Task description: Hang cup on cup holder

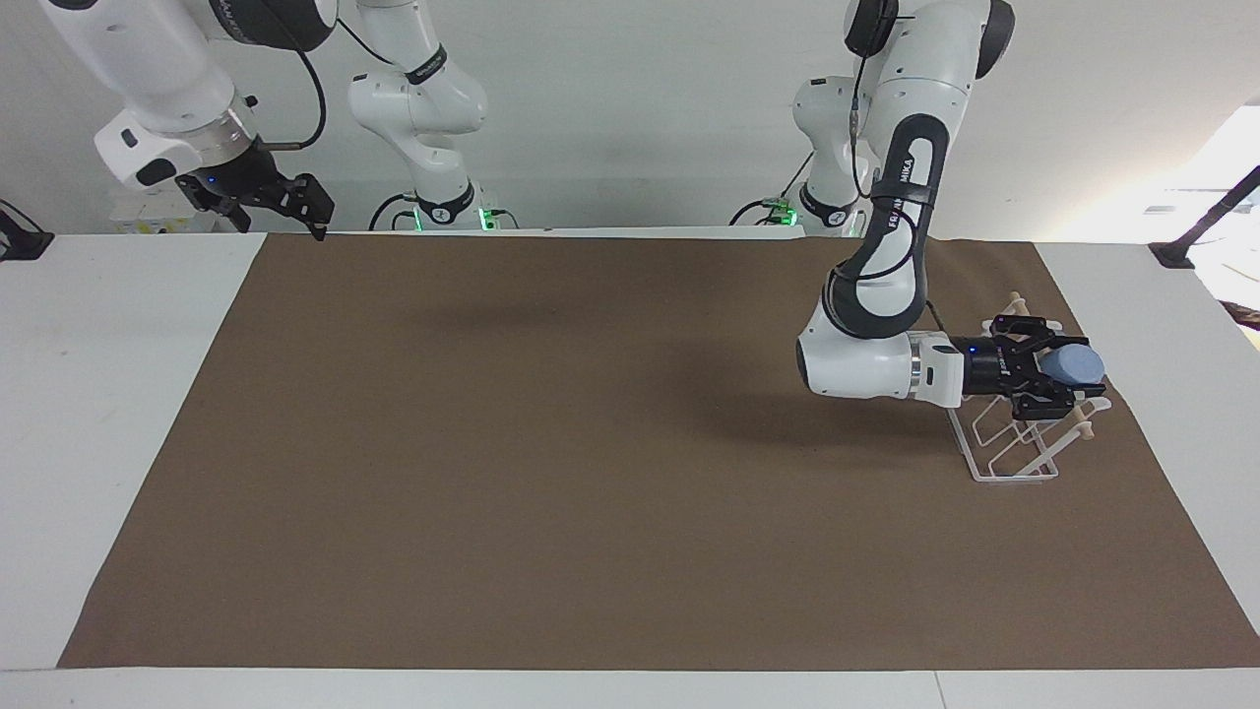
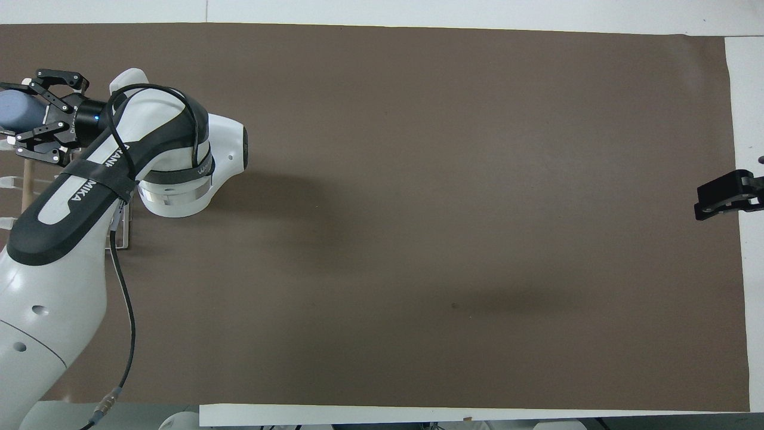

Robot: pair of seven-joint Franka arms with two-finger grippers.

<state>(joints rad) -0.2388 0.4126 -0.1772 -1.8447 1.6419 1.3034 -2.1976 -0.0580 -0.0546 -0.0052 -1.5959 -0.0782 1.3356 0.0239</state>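
One cup, one rack, two arms. Left claw is clamped on the cup, held sideways just above the rack at the right edge of the facing frame, near the mat edge. Right claw waits upper left, fingers apart, holding nothing. The desk middle is open.
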